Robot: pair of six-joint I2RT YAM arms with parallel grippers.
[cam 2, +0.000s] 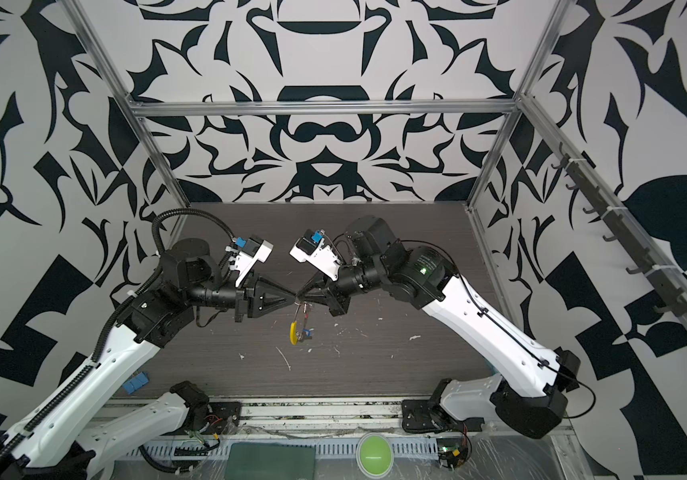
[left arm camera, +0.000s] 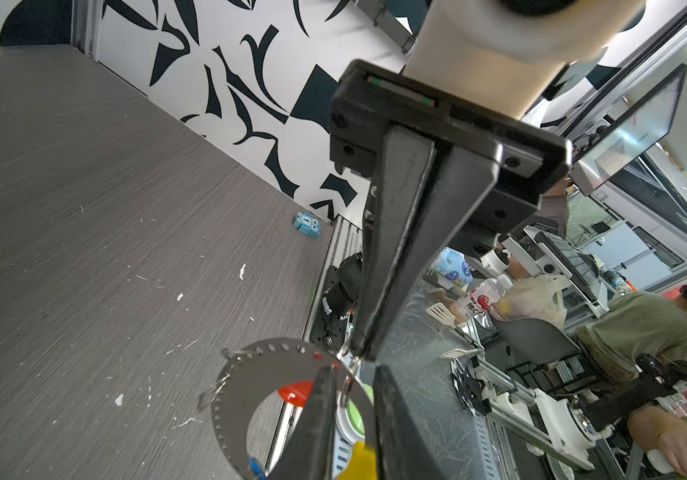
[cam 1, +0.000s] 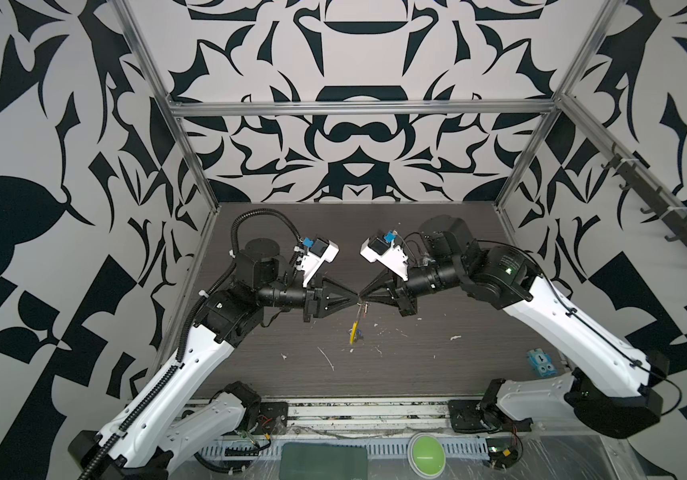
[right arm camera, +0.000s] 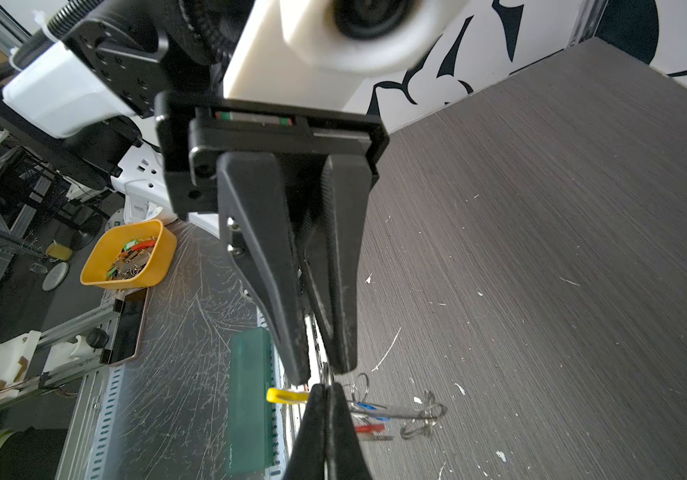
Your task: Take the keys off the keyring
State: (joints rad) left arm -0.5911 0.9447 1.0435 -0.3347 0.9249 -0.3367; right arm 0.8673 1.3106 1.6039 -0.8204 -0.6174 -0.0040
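Observation:
Both grippers meet tip to tip above the table's middle. My right gripper (right arm camera: 327, 388) is shut on the thin wire at the top of the keyring (left arm camera: 229, 386), which hangs below it as a grey loop with small notches and a yellow-headed key (cam 1: 353, 332). The red-headed key (left arm camera: 294, 392) and the blue-headed key (right arm camera: 364, 405) dangle from the loop. My left gripper (left arm camera: 354, 374) faces the right one, jaws a narrow gap apart, with the ring's wire between them and touching neither. In both top views the ring hangs just under the two tips (cam 2: 296, 297).
A light-blue block (cam 1: 541, 362) lies near the table's right front corner. White scraps (cam 1: 327, 359) are scattered over the dark tabletop. Past the front edge are a dark green pad (cam 1: 324, 459), a green round button (cam 1: 427, 453) and a yellow bin (right arm camera: 130, 257).

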